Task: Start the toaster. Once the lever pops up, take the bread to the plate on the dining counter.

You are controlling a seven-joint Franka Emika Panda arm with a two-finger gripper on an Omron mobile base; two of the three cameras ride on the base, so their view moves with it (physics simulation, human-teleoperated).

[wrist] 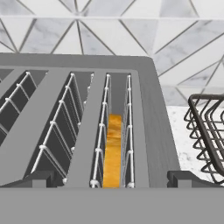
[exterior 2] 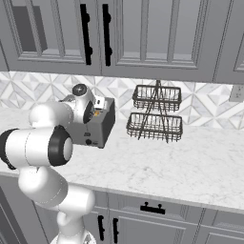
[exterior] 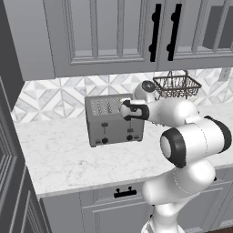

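Note:
The grey four-slot toaster (exterior: 111, 120) stands on the marble worktop against the tiled wall and shows again from the other side (exterior 2: 97, 127). My gripper (exterior: 127, 111) hangs open just above its right end. In the hand view, the open gripper (wrist: 114, 179) straddles the rightmost slot, where the bread (wrist: 113, 151) sits low on edge with its orange-brown crust up. The rightmost lever (exterior: 129, 122) lies close under my hand and is in plain view. The plate and the dining counter are out of view.
A two-tier black wire basket (exterior 2: 155, 114) stands right of the toaster, close to my hand (wrist: 208, 135). Grey upper cabinets with black handles (exterior: 154, 32) hang overhead. A tall dark cabinet (exterior: 9, 182) bounds the worktop (exterior: 68, 154) on the left.

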